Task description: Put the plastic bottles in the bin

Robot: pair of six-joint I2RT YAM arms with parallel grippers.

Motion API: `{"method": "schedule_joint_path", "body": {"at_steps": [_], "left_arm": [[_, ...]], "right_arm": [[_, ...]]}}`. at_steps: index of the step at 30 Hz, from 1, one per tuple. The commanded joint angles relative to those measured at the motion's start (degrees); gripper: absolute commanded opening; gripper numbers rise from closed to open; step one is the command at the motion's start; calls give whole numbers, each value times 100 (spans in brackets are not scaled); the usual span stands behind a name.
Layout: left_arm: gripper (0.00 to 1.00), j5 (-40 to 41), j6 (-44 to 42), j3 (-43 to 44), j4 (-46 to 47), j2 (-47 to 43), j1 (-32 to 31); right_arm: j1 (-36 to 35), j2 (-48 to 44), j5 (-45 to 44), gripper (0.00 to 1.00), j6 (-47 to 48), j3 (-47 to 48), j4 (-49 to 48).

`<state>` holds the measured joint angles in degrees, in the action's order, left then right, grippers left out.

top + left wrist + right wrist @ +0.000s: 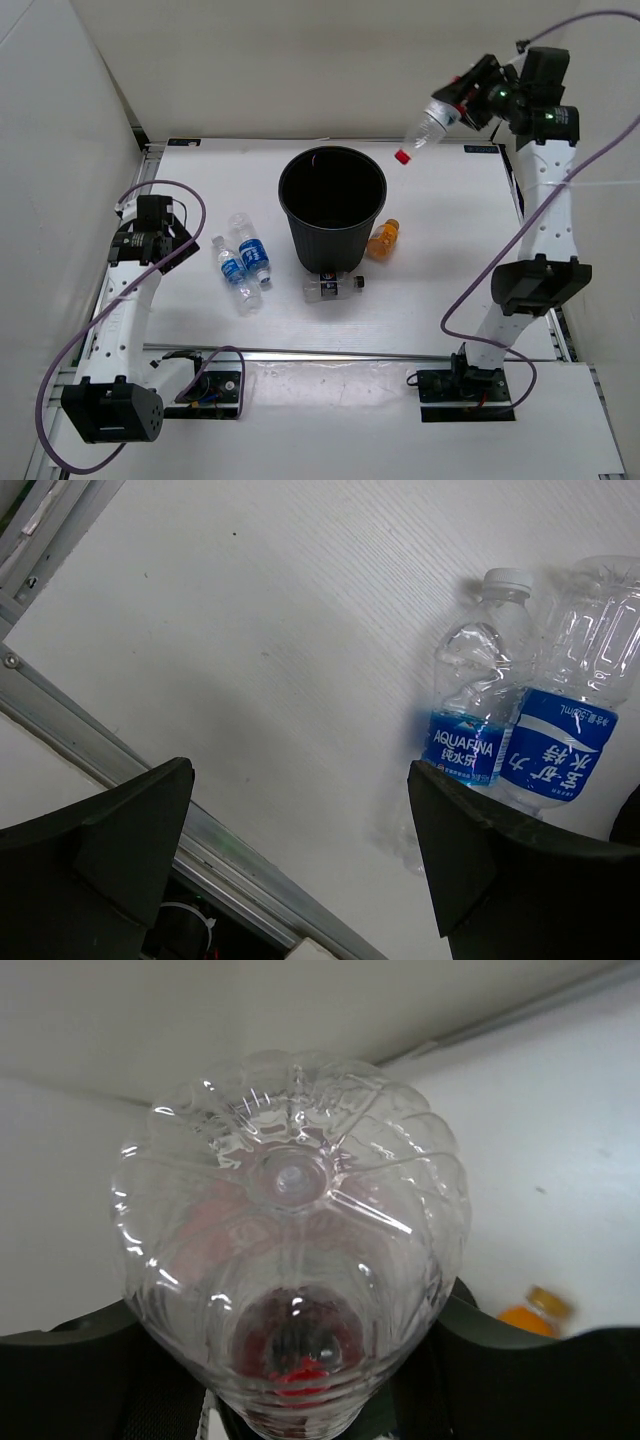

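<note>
1. Top view: right end effector [456, 104] grips red-capped bottle [428, 128], cap down, in the air right of black bin [330, 245]. Left end effector [185, 240] wide, near two blue-labelled bottles [242, 262] lying on table [440, 230].
2. Left wrist: jaws wide, empty; the blue-labelled bottles touch.
3. Right wrist: gripped bottle's clear base fills view.

- The top view is bright and evenly lit from above; the white table [440, 290] verges on overexposure, and shadows are short and soft.
- The inside of the bin [332, 205] reads as flat black, with a faint sheen on its rim.
- The left wrist view is dimmer and greyer. The left end effector [300, 840] is dark and soft-edged at 5 and 7 o'clock, while the blue-labelled bottles [470, 740] at 3 o'clock are sharp, with glints.
- In the right wrist view, highlights streak the red-capped bottle [290, 1240]; the orange bottle [535, 1315] at 4 o'clock is blurred.
</note>
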<state>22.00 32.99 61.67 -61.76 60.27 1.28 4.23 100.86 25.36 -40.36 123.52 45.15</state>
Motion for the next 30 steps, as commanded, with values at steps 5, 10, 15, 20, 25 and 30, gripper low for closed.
{"method": "schedule_joint_path", "body": {"at_steps": [5,10,15,20,25,30], "left_arm": [[100,-20,-47,188,15,-155,-31],[100,-20,-100,240,15,-156,-31],[100,33,-100,371,-90,-156,-31],[100,85,-100,486,-161,-103,-31],[100,85,-47,364,-161,-156,-31],[100,85,5,311,-109,-156,-31]], "right_arm": [[-1222,373,496,39,265,664,-1121],[-1811,804,259,39,642,901,-1122],[-1891,1076,127,39,1047,1164,-1122],[-1891,1243,74,39,1109,1218,-1175],[-1943,1314,74,39,1276,1218,-1175],[-1996,1366,127,39,1276,1148,-1175]]}}
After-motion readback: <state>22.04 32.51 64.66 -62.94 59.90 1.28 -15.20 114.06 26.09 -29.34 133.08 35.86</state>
